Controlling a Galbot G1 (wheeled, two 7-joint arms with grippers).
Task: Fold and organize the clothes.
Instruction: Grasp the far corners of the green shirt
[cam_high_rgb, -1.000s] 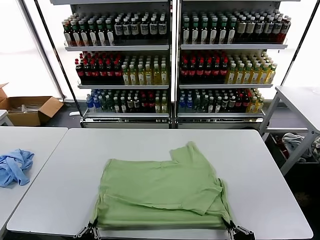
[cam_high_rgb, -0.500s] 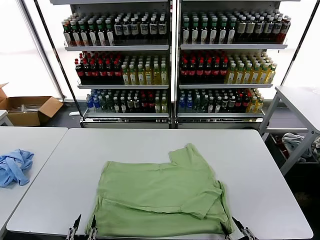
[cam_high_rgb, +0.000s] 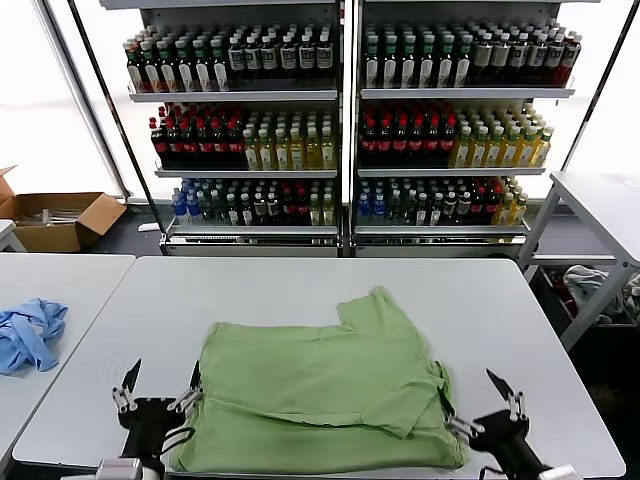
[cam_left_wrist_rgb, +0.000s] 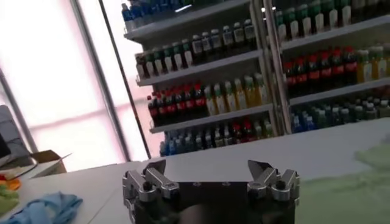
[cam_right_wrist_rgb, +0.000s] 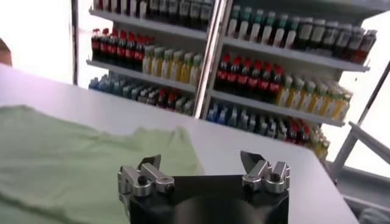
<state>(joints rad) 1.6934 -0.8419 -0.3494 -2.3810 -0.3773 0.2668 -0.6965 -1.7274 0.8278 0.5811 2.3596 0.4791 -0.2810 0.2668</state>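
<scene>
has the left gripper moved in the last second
Yes. The left gripper has come up from the white table's near edge, now open beside the green shirt's near-left corner.

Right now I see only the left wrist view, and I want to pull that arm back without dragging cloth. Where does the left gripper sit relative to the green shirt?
Observer: The left gripper is at the near left corner of the shirt. It is open and holds no cloth.
Operator: And the other arm?
Observer: The right gripper is at the shirt's near right corner, also open and empty.
Operator: How does the shirt lie?
Observer: It lies folded and flat on the white table, with one sleeve sticking out on the far side toward the shelves.
</scene>
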